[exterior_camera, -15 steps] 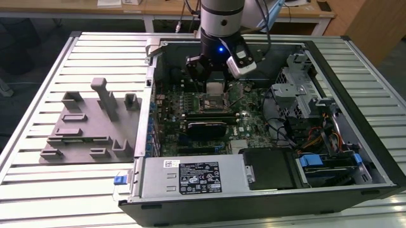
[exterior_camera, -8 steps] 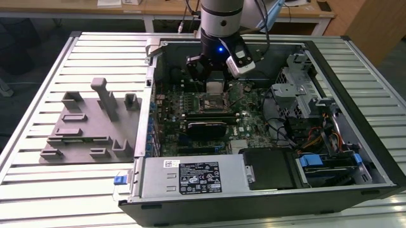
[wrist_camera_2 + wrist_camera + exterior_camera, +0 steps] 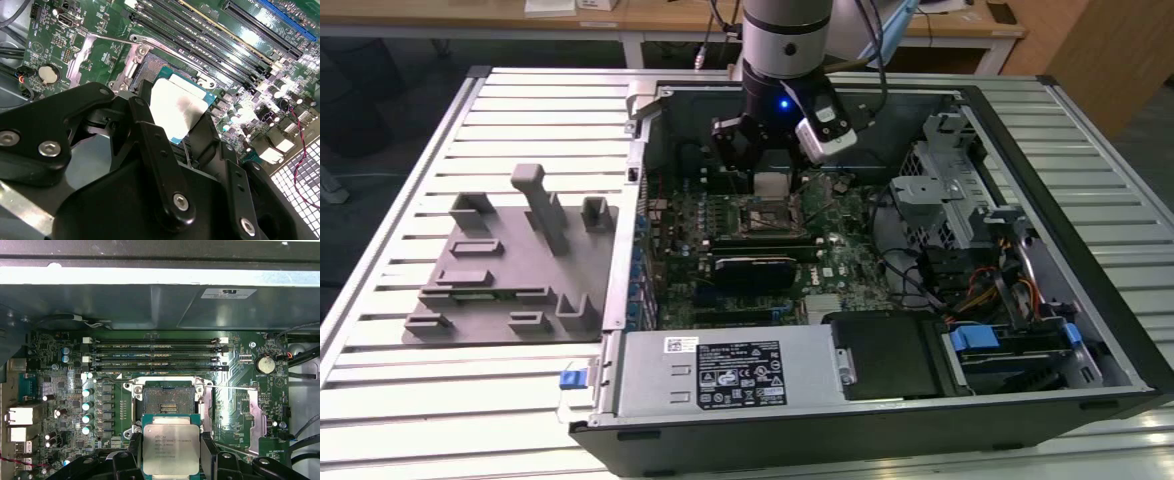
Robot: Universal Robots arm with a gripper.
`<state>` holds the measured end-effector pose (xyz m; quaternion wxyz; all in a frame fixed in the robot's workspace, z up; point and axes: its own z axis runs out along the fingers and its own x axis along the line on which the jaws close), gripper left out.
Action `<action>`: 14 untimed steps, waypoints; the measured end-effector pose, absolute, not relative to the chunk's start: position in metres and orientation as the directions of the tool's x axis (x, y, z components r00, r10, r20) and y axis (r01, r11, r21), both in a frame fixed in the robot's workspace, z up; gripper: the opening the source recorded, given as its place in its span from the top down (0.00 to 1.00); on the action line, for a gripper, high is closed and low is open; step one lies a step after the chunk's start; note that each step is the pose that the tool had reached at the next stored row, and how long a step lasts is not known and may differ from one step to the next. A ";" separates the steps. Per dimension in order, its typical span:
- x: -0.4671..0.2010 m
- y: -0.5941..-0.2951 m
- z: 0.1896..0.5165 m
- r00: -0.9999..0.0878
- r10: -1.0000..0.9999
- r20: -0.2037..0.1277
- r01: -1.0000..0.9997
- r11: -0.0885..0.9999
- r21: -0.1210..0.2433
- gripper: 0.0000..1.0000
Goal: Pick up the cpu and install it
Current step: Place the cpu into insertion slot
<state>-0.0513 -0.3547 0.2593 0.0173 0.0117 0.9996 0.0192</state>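
Two black fingers (image 3: 134, 452) of your gripper (image 3: 171, 460) are clamped on opposite edges of the cpu (image 3: 171, 442). You hold it off the motherboard (image 3: 60, 370), close to the open socket (image 3: 167, 399) and not seated in it, inside the computer case (image 3: 854, 440) on the slatted table (image 3: 400, 400).

Case (image 3: 1107, 330) lay open on top; straight-down room over the board was free. Socket (image 3: 162, 399) was bare, load plate (image 3: 259, 412) swung aside, thin lever (image 3: 235, 388) out on that side too. Gripper (image 3: 171, 460), clamped on the cpu (image 3: 171, 445), hung near the socket w/ nothing between them. RAM slots (image 3: 155, 354) & capacitors (image 3: 87, 405) beside it sat low. Drive cage (image 3: 947, 170) rose tall at the exterior view's right, case wall (image 3: 644, 200) at its left. PSU (image 3: 720, 375) blocked the end nearest that camera.
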 end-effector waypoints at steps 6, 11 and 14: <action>-0.051 -0.355 0.259 -0.999 0.024 -0.034 0.023 0.999 0.039 0.45; -0.051 -0.355 0.259 -0.997 0.072 -0.034 0.071 0.997 0.039 0.45; -0.051 -0.355 0.259 -0.992 0.120 -0.034 0.119 0.992 0.039 0.45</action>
